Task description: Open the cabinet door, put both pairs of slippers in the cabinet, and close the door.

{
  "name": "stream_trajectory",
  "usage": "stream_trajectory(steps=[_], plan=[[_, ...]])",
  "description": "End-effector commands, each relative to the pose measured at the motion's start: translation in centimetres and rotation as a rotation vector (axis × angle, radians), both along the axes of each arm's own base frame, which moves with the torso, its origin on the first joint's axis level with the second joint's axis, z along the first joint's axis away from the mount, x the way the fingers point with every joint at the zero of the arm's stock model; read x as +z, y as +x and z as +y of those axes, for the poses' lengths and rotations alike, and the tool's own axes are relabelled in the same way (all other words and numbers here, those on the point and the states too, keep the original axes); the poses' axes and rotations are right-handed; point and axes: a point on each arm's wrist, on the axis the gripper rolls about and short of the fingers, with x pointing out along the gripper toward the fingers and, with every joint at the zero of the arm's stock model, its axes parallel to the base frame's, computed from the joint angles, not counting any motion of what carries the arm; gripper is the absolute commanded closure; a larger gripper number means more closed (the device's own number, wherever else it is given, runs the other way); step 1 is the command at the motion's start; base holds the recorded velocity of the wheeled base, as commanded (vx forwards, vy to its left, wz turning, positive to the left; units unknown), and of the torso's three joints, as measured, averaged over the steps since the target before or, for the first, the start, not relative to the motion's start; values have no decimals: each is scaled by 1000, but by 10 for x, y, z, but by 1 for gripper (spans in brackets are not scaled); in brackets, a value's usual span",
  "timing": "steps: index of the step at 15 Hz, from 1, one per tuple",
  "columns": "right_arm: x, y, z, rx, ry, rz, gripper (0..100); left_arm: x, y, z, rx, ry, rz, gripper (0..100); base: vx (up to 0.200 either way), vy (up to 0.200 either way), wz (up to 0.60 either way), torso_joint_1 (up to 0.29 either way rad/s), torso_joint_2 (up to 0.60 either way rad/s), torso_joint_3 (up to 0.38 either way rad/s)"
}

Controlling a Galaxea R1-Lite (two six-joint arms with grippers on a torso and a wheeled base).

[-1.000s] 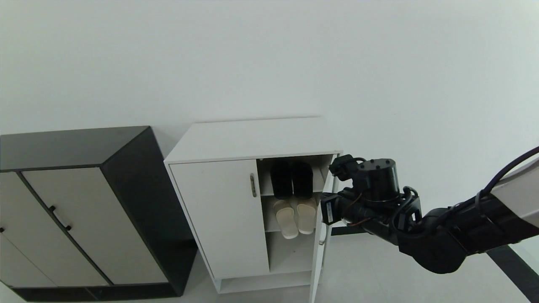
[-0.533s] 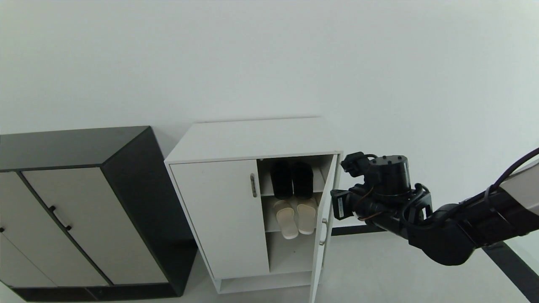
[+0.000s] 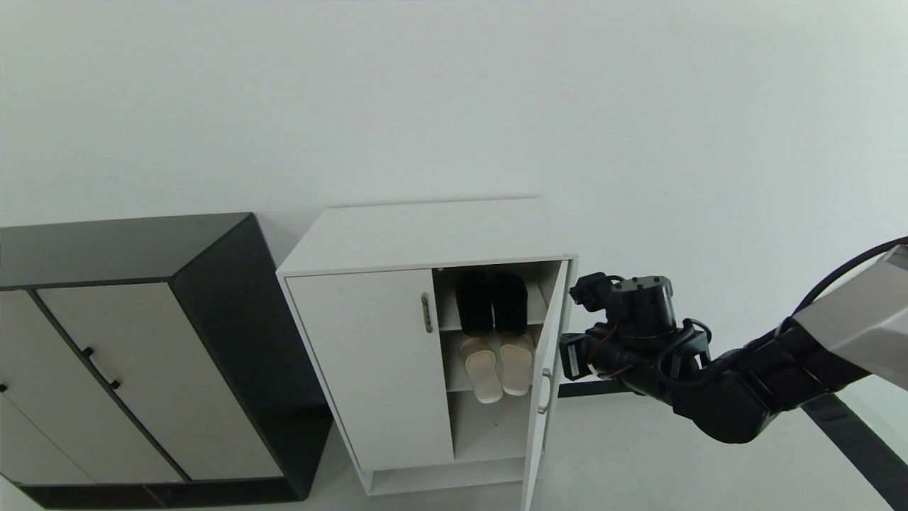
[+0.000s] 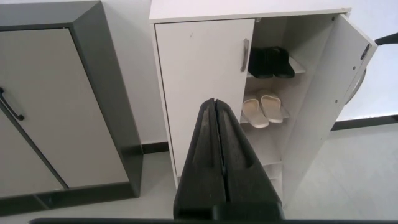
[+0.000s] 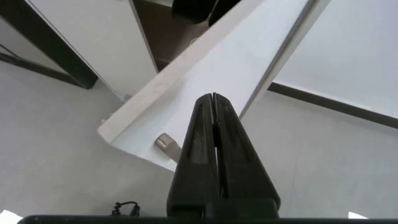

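The white cabinet (image 3: 425,234) stands against the wall, its left door shut and its right door (image 3: 547,333) partly open. Black slippers (image 3: 491,304) lie on the top shelf, beige slippers (image 3: 496,365) on the shelf below. My right gripper (image 3: 569,355) is at the outer face of the open door, above its handle (image 3: 545,390). In the right wrist view the right gripper (image 5: 213,98) is shut, its tips against the door (image 5: 249,68) near the handle (image 5: 166,144). My left gripper (image 4: 214,102) is shut and empty, well back from the cabinet (image 4: 205,62).
A larger black cabinet with beige doors (image 3: 128,341) stands close on the left of the white one. A dark strip (image 3: 851,440) runs across the pale floor on the right. Open floor lies in front of the cabinets.
The right door is still open about as far as before. My right arm drew to the right, then dropped lower beside the door.
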Motion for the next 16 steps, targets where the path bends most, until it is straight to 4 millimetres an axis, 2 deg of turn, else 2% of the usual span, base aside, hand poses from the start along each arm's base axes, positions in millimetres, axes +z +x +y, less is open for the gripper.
stream_trajectory(steps=[1, 5, 10, 13, 16], plan=[[-11, 5, 6, 6, -9, 18, 100, 0, 0, 0, 0, 0, 1, 100, 0, 0, 0, 0, 0, 0], [-16, 7, 27, 42, 18, -8, 100, 0, 0, 0, 0, 0, 1, 100, 0, 0, 0, 0, 0, 0], [-17, 13, 41, 46, 139, -101, 100, 0, 0, 0, -1, 0, 1, 100, 0, 0, 0, 0, 0, 0], [-10, 8, 38, 83, 179, -125, 100, 0, 0, 0, 0, 0, 1, 100, 0, 0, 0, 0, 0, 0], [-9, -20, 13, 311, 196, -24, 100, 0, 0, 0, 0, 0, 3, 100, 0, 0, 0, 0, 0, 0]])
